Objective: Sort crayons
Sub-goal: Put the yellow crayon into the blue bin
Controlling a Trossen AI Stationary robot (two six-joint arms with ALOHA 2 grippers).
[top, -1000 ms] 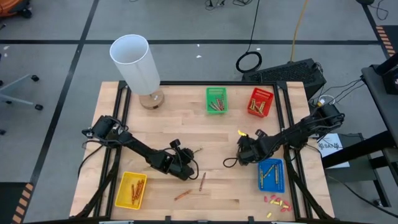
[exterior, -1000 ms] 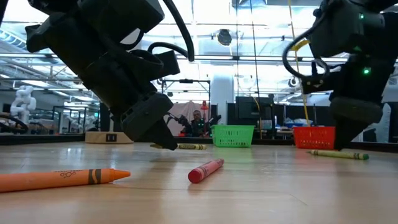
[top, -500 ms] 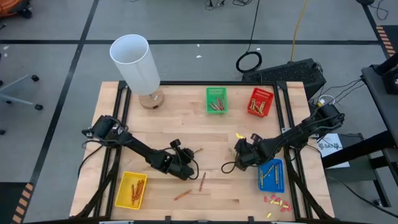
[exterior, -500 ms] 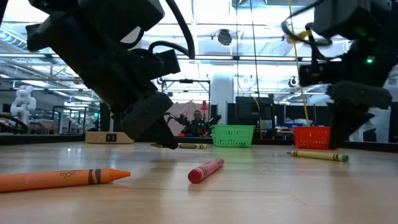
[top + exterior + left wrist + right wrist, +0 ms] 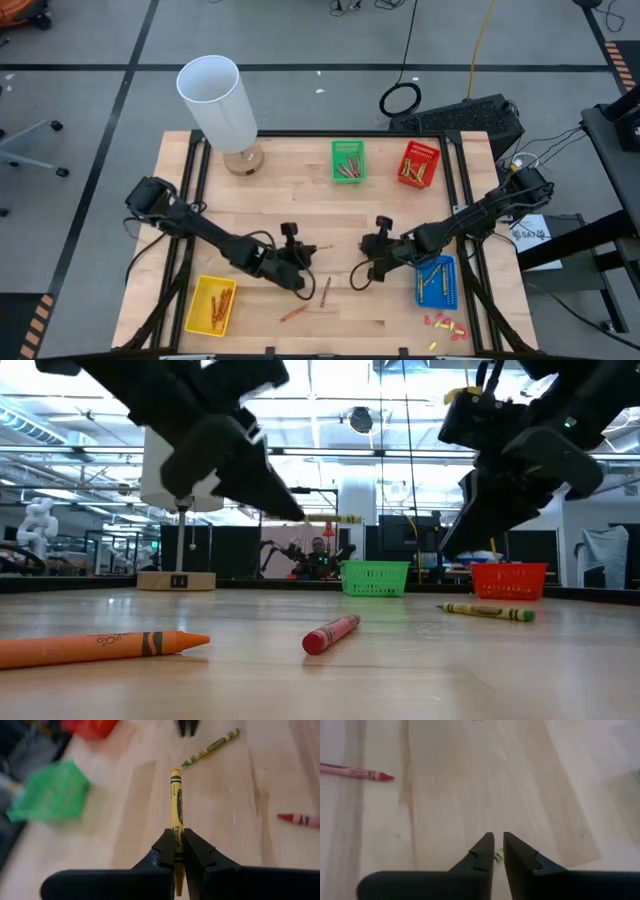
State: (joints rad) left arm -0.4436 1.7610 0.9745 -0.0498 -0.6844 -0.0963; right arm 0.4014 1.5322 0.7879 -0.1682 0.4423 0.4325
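Observation:
My left gripper (image 5: 179,845) hangs above the middle of the table, shut on a yellow crayon (image 5: 176,800) that also shows in the low view (image 5: 335,518). My right gripper (image 5: 498,840) hangs to its right (image 5: 362,270), fingers a narrow gap apart and holding nothing. An olive-green crayon (image 5: 485,612) lies flat on the wood just below its tips (image 5: 210,747). A red crayon (image 5: 325,290) and an orange crayon (image 5: 293,313) lie loose nearer the front edge. My left gripper pinches the yellow crayon between its two fingers near the crayon's pointed end (image 5: 176,827). The crayon lies along the fingers and sticks out well past their tips. The fingers slant down toward the table's right. The crayon is lifted clear of the table, about level.
Small baskets hold crayons: green (image 5: 348,160) and red (image 5: 419,163) at the back, blue (image 5: 435,280) at the right front, yellow (image 5: 212,305) at the left front. A tall white cylinder on a wooden base (image 5: 220,100) stands at the back left. Tiny stubby bits (image 5: 445,323) lie at the front right.
My left gripper has risen from the table and rolled, lifting the yellow crayon clear of the wood. My right gripper has gone toward the table's left and tipped upward; the olive-green crayon beneath it has slid leftward along the table.

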